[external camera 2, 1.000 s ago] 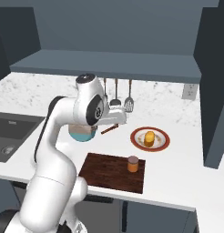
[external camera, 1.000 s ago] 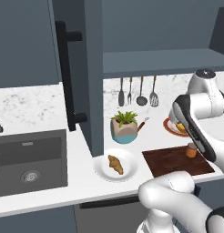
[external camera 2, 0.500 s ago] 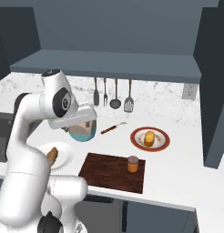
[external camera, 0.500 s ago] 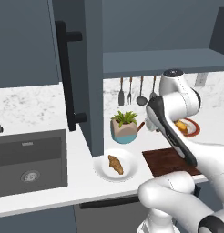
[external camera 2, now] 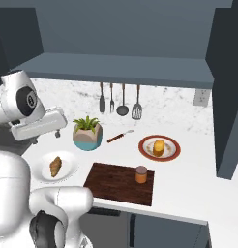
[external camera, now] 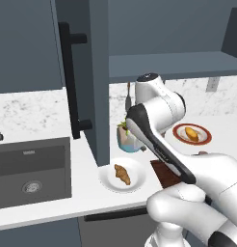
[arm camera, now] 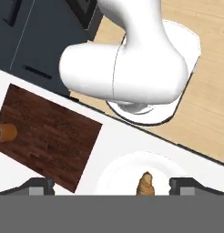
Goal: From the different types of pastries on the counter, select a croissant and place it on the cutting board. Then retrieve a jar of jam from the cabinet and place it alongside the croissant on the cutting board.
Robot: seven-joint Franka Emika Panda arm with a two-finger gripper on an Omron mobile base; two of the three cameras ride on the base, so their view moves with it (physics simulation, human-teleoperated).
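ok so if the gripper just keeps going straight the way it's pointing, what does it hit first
Most likely the croissant on the white plate, which lies between the open gripper's fingertips in the hand view; how far off is unclear.

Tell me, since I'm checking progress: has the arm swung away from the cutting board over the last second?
Yes. The arm has swung left from above the cutting board toward the croissant plate.

Bare worktop lying open right of the cutting board — jar of jam occupying its right end. Plant pot standing behind the croissant plate, open cabinet door crowding the left — approach from above staying free.
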